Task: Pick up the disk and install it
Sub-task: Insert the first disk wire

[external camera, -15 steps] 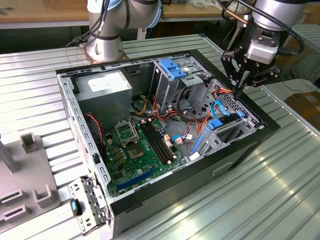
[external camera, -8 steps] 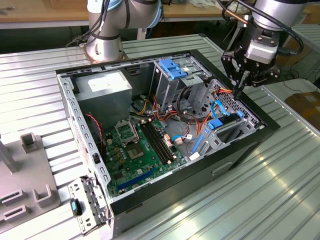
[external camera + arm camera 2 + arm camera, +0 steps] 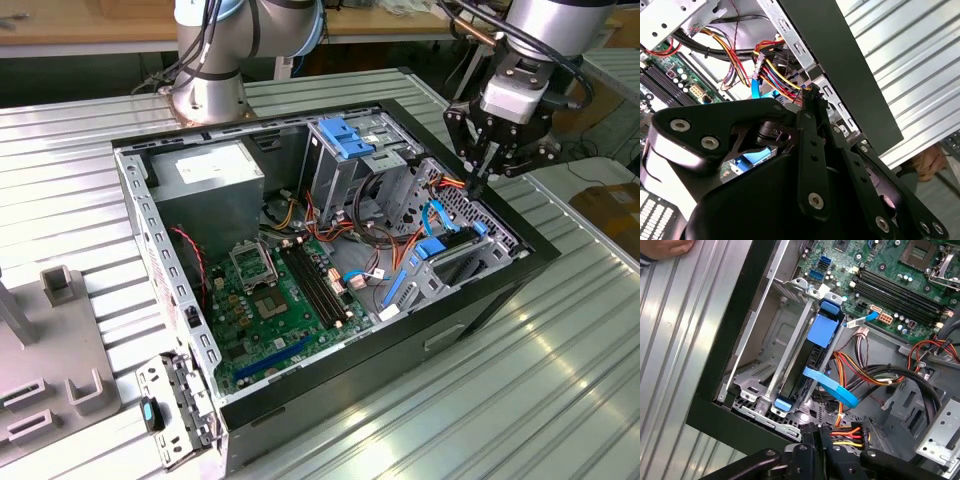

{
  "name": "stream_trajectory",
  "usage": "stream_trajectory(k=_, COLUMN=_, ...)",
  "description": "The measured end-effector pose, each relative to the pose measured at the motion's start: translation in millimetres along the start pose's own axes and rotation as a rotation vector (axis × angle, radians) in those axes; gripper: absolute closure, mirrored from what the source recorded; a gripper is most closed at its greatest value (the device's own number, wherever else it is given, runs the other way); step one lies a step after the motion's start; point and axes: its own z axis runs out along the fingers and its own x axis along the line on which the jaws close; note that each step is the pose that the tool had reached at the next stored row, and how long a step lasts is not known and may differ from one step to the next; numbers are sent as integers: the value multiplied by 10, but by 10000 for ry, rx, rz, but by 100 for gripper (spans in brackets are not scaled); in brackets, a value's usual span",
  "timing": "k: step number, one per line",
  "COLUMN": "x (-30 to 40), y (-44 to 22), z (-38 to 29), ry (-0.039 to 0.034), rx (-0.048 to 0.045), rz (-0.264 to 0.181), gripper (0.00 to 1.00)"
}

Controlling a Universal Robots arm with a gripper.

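Note:
The disk [image 3: 452, 246] sits on edge in the drive bay at the case's side on the exterior view's right. In the first wrist view the disk [image 3: 799, 367] is a dark slab between bright blue rails, with a blue tab at each end. My gripper [image 3: 478, 188] hangs just above the far end of that bay, its fingers closed on a black power connector. In both wrist views the gripper [image 3: 812, 94] [image 3: 811, 432] points down holding the black power connector [image 3: 842, 432] with red, yellow and orange wires, a little beyond the disk's end.
The open computer case [image 3: 400, 345] lies on a ribbed metal table. Inside are the motherboard [image 3: 275, 300], a grey power supply [image 3: 205, 180], a paler blue bracket [image 3: 345, 140] and loose cables [image 3: 400, 235]. A person's hand [image 3: 665, 247] rests on the table. A grey fixture [image 3: 50, 345] stands at the exterior view's left.

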Motion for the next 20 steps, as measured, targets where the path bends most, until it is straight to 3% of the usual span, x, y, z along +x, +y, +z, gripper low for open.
stream_trajectory(k=5, x=-4, y=8, z=-1, ry=54, rx=-59, rz=447, gripper=84)
stream_trajectory(k=20, x=-23, y=49, z=-8, ry=55, rx=-61, rz=460, gripper=84)
